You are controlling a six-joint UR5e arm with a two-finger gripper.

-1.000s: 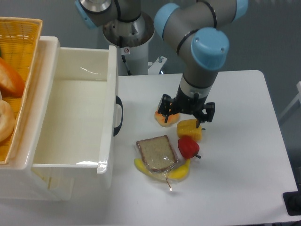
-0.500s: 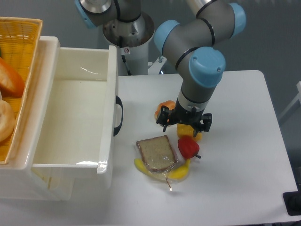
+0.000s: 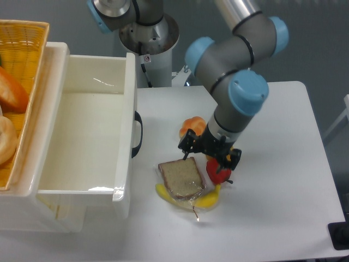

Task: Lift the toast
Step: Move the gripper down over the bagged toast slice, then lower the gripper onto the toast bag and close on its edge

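The toast (image 3: 181, 178) is a square brown slice in clear wrap. It lies flat on the white table (image 3: 272, 218), partly on top of a yellow banana (image 3: 209, 200). My gripper (image 3: 209, 153) hangs just behind the toast's far edge, pointing down. Its jaws stand apart and hold nothing. The left fingertip (image 3: 186, 149) is well above the toast's back corner. The right fingertip (image 3: 233, 159) is over a red fruit (image 3: 218, 172) that sits beside the toast on the right.
A round orange bun (image 3: 194, 126) lies behind the gripper. A large white open bin (image 3: 87, 131) with a black handle (image 3: 138, 134) stands to the left. A wicker basket (image 3: 24, 49) with bread sits at the far left. The arm's base (image 3: 147, 38) is at the back.
The gripper has moved forward and a little left, from over the bun and a yellow item to the toast's far edge. It now hides the yellow item. The jaws stay apart.
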